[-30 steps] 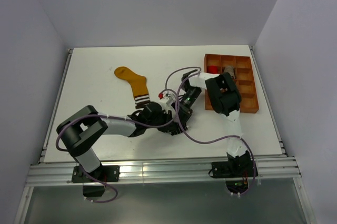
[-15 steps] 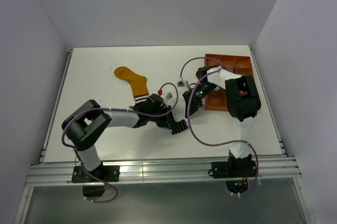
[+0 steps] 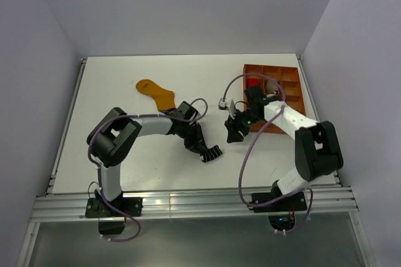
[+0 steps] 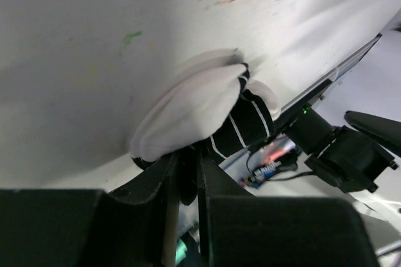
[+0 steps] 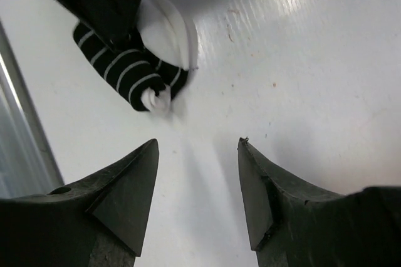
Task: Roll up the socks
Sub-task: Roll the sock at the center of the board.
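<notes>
The black-and-white striped sock (image 3: pixel 212 152) lies rolled up on the white table, white toe outward. My left gripper (image 3: pixel 199 144) is shut on its dark striped part; in the left wrist view the sock (image 4: pixel 200 110) bulges just past the gripper (image 4: pixel 186 159). The right gripper (image 3: pixel 235 131) hovers open a short way to the sock's right, nothing between its fingers. From the right wrist the sock (image 5: pixel 135 66) shows ahead of and left of the open gripper (image 5: pixel 197 145). The mustard-orange sock (image 3: pixel 156 91) lies flat at the back left, its cuff hidden under my left arm.
An orange compartment tray (image 3: pixel 294 107) stands at the right, with a red fabric bundle (image 3: pixel 252 83) in a back compartment. My right arm crosses the tray's near-left corner. Cables loop over the table's middle. The metal rail (image 3: pixel 188 204) runs along the near edge.
The right gripper has let go, opened wider and drawn back to the right, away from the striped sock. My left arm has swung back toward the mustard sock while its gripper stays shut on the striped sock.
</notes>
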Motion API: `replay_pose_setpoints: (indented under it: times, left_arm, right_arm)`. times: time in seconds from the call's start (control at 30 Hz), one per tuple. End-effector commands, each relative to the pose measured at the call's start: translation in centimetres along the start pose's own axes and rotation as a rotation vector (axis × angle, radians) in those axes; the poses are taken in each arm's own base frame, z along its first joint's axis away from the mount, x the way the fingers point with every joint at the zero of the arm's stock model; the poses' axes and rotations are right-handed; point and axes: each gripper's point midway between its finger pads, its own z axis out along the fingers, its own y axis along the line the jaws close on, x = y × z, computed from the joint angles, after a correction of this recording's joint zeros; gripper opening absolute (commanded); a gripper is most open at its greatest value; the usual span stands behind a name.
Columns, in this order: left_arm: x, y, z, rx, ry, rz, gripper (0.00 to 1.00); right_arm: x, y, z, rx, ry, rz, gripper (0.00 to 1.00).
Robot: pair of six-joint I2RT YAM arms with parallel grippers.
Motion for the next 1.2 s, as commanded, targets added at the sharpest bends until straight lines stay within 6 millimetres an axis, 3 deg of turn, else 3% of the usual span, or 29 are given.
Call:
replay_pose_setpoints:
  times: [0.0, 0.03, 0.07, 0.1, 0.2, 0.23, 0.3, 0.43, 0.67, 0.87, 1.17]
  left_arm:
    - [2.0, 2.6, 0.0, -0.145, 0.129, -0.161, 0.04]
    - [2.0, 2.7, 0.0, -0.160, 0.136, -0.167, 0.04]
    - [2.2, 3.0, 0.0, -0.184, 0.157, -0.183, 0.03]
    - [2.0, 2.8, 0.2, -0.187, 0.163, -0.183, 0.02]
    - [2.0, 2.8, 0.4, -0.189, 0.180, -0.208, 0.03]
    - [1.9, 2.8, 0.4, -0.189, 0.182, -0.212, 0.03]
    - [1.7, 2.8, 0.6, -0.199, 0.182, -0.215, 0.03]
    - [1.4, 3.0, 1.1, -0.205, 0.191, -0.225, 0.02]
    - [1.3, 3.3, 1.5, -0.198, 0.209, -0.234, 0.02]
    - [0.9, 3.2, 1.5, -0.194, 0.212, -0.224, 0.02]
    - [0.5, 2.7, 1.4, -0.163, 0.221, -0.189, 0.03]
  right_arm:
    - [-1.5, -1.8, -1.3, 0.180, -0.051, -0.238, 0.61]
    - [-0.4, -1.3, -0.9, 0.183, -0.038, -0.263, 0.62]
    - [-0.6, -1.8, -1.1, 0.233, -0.039, -0.307, 0.63]
    - [-0.2, -0.6, -0.7, 0.241, -0.040, -0.356, 0.63]
    - [-1.4, 0.3, -0.5, 0.340, -0.061, -0.503, 0.67]
    - [-0.4, 0.9, 0.3, 0.338, -0.045, -0.525, 0.68]
    - [-0.6, 1.7, 0.8, 0.364, -0.049, -0.582, 0.68]
    - [-1.5, 4.0, 2.1, 0.338, -0.076, -0.680, 0.70]
    - [-1.0, 6.6, 3.9, 0.272, -0.034, -0.770, 0.70]
    - [0.2, 7.1, 5.2, 0.223, 0.034, -0.786, 0.67]
    - [2.0, 5.9, 7.0, 0.202, 0.135, -0.749, 0.60]
